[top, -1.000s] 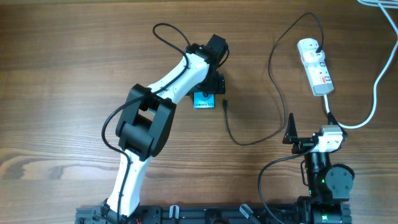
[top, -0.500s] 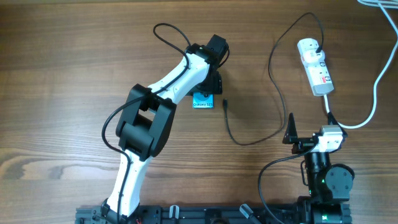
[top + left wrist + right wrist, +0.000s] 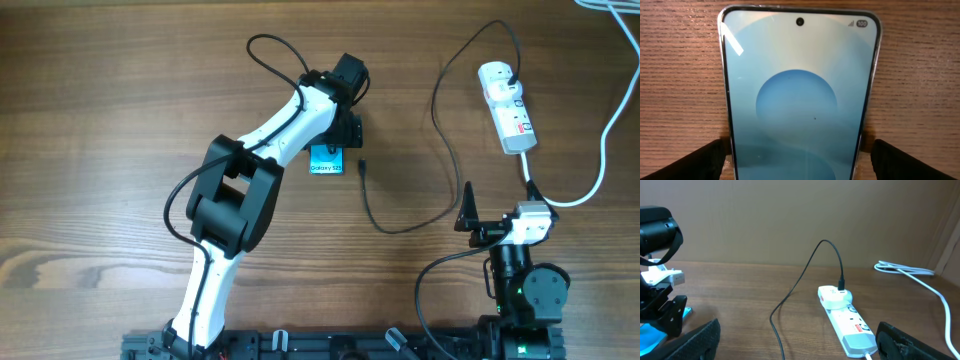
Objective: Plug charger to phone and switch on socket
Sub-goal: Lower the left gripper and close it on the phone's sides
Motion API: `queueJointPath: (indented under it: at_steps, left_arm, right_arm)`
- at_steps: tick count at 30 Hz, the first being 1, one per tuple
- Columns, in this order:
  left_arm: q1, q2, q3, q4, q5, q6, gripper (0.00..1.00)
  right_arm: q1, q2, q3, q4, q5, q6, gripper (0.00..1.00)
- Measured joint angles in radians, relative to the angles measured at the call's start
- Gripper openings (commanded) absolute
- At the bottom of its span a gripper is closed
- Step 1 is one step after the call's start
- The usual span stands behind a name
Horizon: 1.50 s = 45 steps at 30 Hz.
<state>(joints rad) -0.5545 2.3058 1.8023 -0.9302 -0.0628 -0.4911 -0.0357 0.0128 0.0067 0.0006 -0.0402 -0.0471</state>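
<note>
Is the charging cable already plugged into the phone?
Out. The charger tip lies loose beside the phone, with a clear gap between them.

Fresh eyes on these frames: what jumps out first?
The cyan phone fills the left wrist view, flat on the table with the left fingers either side of it. Overhead, the charger tip lies loose just right of the phone, unplugged. The white socket sits far right, the charger's other end plugged in.

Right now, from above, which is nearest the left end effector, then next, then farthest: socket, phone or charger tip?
1. The phone, partly under the left end effector.
2. The charger tip, just right of it.
3. The socket, far off on the right.
</note>
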Motion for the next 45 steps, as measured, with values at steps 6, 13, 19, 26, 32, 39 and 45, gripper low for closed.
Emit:
queueJointPath:
  at_steps: [6,13,19,26,32,39,45]
  left_arm:
    - [0.000,0.000,0.000,-0.006,-0.001,0.012,0.86]
    - [0.000,0.000,0.000,-0.016,0.000,0.019,0.79]
    - [0.000,0.000,0.000,-0.027,0.005,0.019,0.79]
    - [0.000,0.000,0.000,-0.026,0.006,0.019,0.75]
    - [0.000,0.000,0.000,-0.026,0.007,0.019,0.75]
    - [0.000,0.000,0.000,-0.035,0.009,0.018,0.71]
    - [0.000,-0.002,0.002,-0.051,0.016,0.018,0.70]
  right_arm:
    - [0.000,0.000,0.000,0.000,0.000,0.000,1.00]
    - [0.000,0.000,0.000,0.000,0.000,0.000,1.00]
    - [0.000,0.000,0.000,0.000,0.000,0.000,1.00]
    - [0.000,0.000,0.000,0.000,0.000,0.000,1.00]
    - [0.000,0.000,0.000,0.000,0.000,0.000,1.00]
    - [0.000,0.000,0.000,0.000,0.000,0.000,1.00]
    - [0.000,0.000,0.000,0.000,0.000,0.000,1.00]
